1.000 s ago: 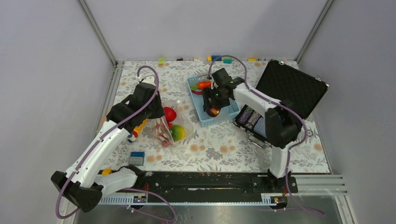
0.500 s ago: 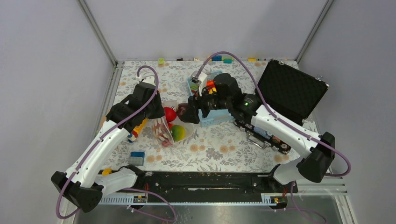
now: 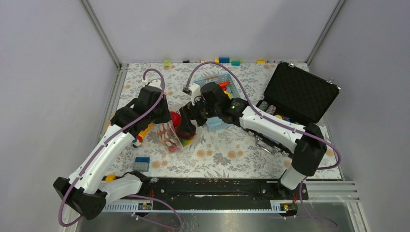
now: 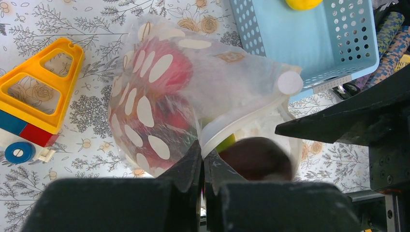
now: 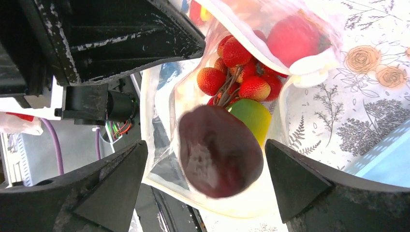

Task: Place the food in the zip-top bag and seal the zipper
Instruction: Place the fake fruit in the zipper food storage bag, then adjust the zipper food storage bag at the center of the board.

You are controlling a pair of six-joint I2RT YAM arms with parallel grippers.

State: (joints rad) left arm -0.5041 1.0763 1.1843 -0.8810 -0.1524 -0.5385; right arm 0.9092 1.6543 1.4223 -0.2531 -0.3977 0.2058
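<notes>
Zip-top bag (image 4: 159, 96): lies on the floral table (image 3: 232, 145) just beside the blue basket (image 4: 309, 43), mouth propped open. Holds strawberries (image 5: 237, 72), a red round fruit (image 5: 295, 36) and a green piece (image 5: 251, 116). Basket: contains a yellow piece (image 4: 302, 4). Left gripper (image 4: 203, 155): pinched tight on the bag's rim. Right gripper (image 5: 205, 145): spread wide over the mouth, a dark red fruit (image 5: 220, 154) between the fingers, touching neither. Half a second ago: beside the bag, not over it; a second ago: down in the basket.
</notes>
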